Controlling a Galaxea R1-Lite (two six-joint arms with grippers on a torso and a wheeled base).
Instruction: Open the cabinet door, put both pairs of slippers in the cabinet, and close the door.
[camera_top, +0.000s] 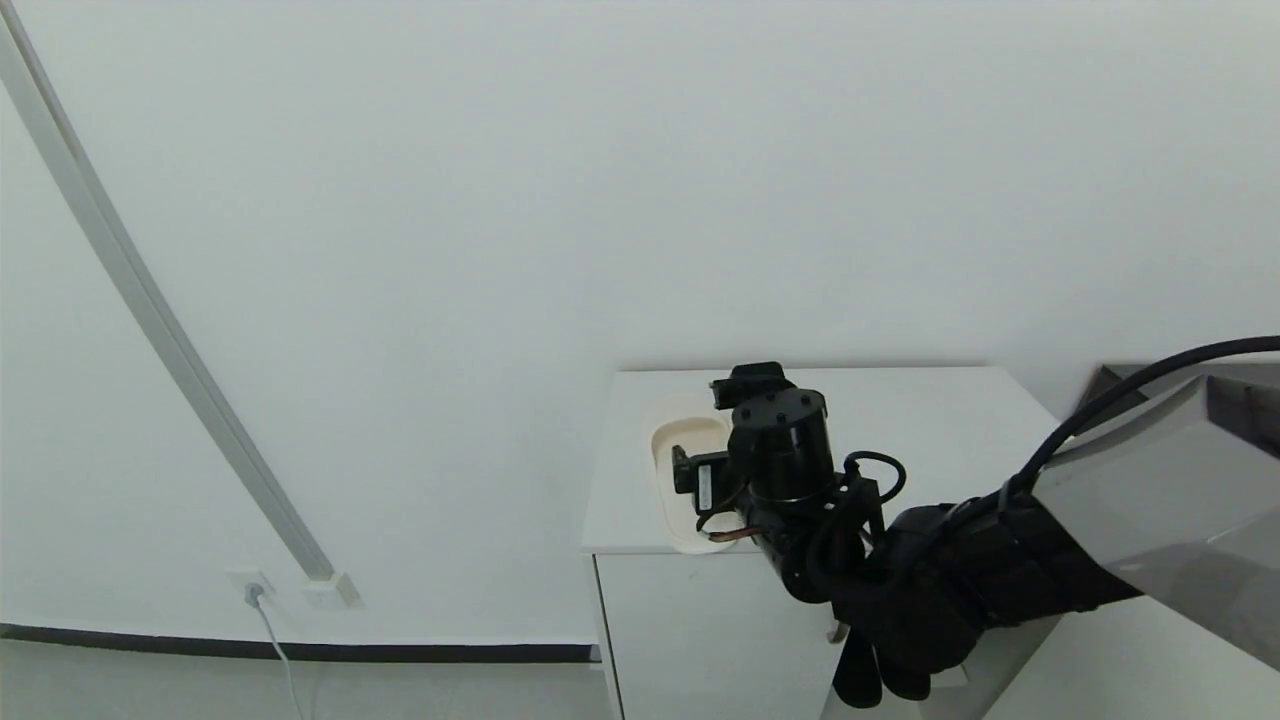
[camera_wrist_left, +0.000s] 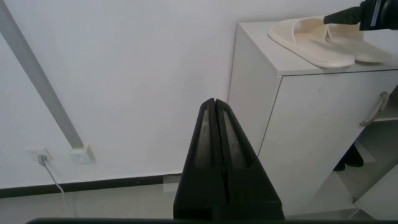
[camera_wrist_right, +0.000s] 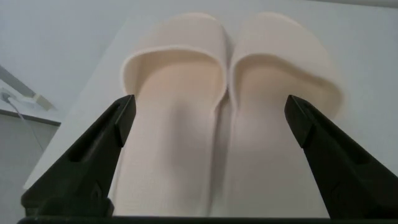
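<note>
Both slippers atop cabinet, between wide-spread right claw.

Plain white wall, slanting grey trunking, plugged socket, dark skirting, pale floor, perhaps tiled

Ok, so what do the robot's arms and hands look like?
The right arm has a silver-grey angular shell, a black cloth-like wrist cover, a black cylindrical joint and looping black cables. The right hand has two black wedge-shaped fingers; the left hand has long, tapered black fingers.
</note>
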